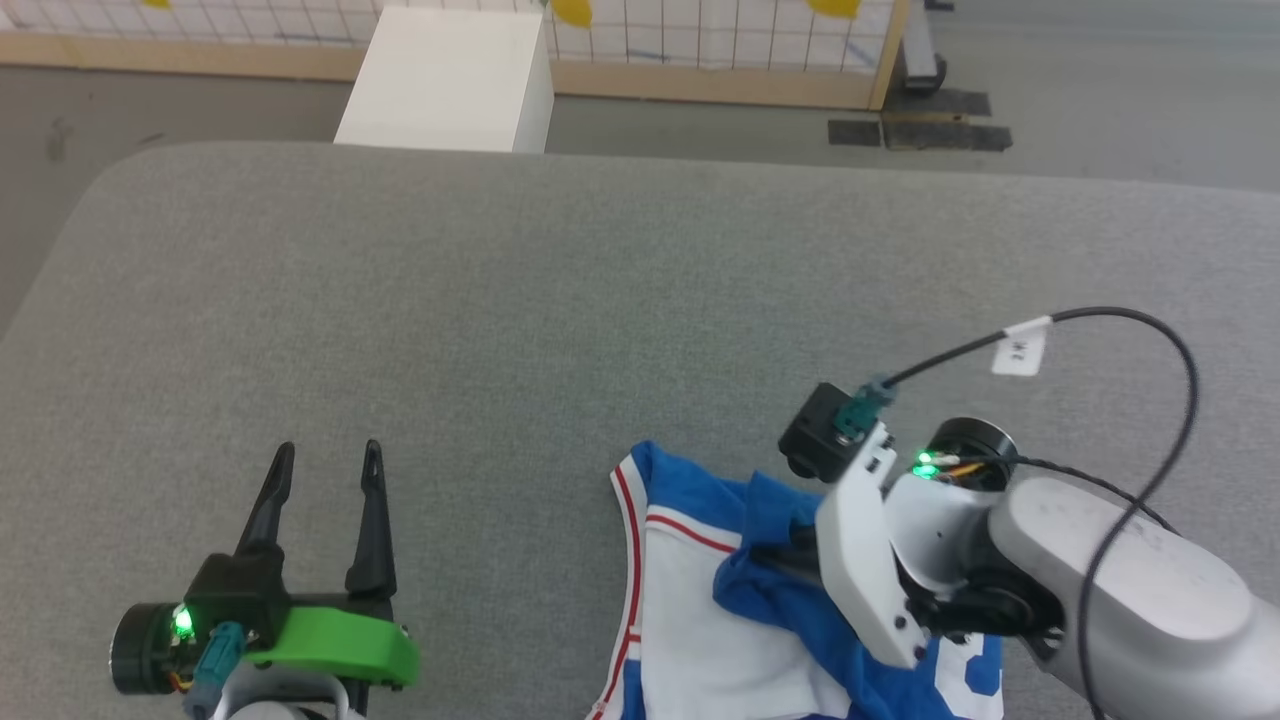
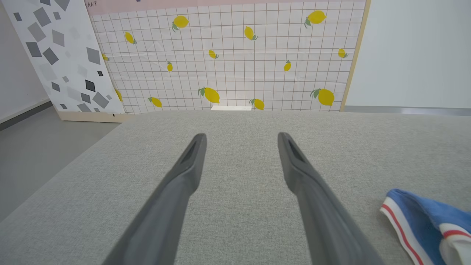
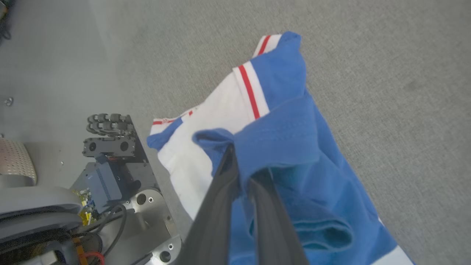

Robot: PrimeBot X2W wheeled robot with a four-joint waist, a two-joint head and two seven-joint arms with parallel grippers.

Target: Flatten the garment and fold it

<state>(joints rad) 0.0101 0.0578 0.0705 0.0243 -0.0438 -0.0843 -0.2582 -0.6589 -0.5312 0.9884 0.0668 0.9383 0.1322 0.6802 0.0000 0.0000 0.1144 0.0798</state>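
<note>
Here the shirt lies crumpled on the grey table, at its near edge on the robot's right, and part of it runs off the bottom of the head view. A white sleeve with red-and-white striped trim is spread flat towards the table's middle. Blue cloth is heaped over it in loose folds. A bit of white print shows on the blue near the right arm, too little to read.

The right gripper has its 2 fingers pressed together on a fold of that blue cloth. The fabric bunches over the fingertips and drapes down both sides of them. In the right wrist view the white part of the shirt seems to reach past the table's edge, near the robot's base. In the head view the pale wrist and its camera mount cover most of this grip, and a black cable loops above the arm.

The left gripper sits low on the robot's left, well apart from the shirt. Its 2 fingers are spread wide with nothing between them, over bare table, pointing at the far edge. In its wrist view the shirt's striped hem shows at the lower right.

Beyond the table stand a white box and a lemon-print panel.
</note>
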